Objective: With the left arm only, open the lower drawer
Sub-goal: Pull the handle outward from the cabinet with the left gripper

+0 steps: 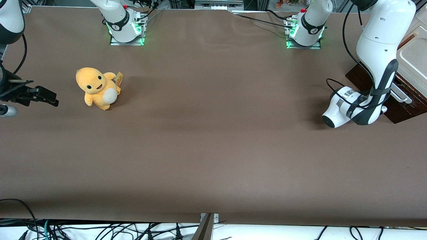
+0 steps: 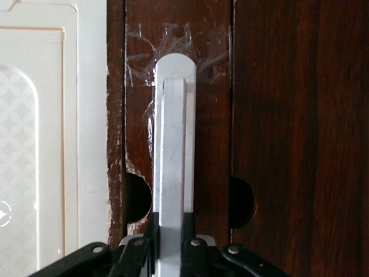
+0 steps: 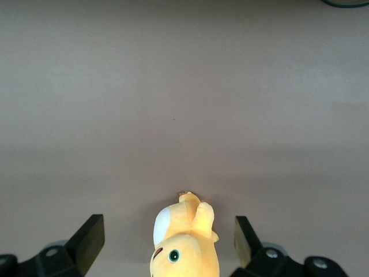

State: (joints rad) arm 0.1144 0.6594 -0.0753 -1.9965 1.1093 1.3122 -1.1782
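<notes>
The lower drawer (image 2: 210, 133) is a dark-brown wooden front with a white bar handle (image 2: 173, 144) taped at its rounded end. My left gripper (image 2: 171, 222) is shut on that handle, with one black finger (image 2: 149, 222) on each side of the bar. None of the drawer's pale inside shows. In the front view the left arm (image 1: 377, 50) bends down at the working arm's end of the table. Its wrist lies low against the dark-brown drawer (image 1: 405, 108), next to the white handle (image 1: 400, 95). The wrist hides the fingers there.
The cabinet's cream-white upper part (image 2: 52, 144) sits beside the drawer front and shows at the table's end (image 1: 412, 56). A yellow plush toy (image 1: 97, 87) stands toward the parked arm's end of the table and shows in the right wrist view (image 3: 184, 242).
</notes>
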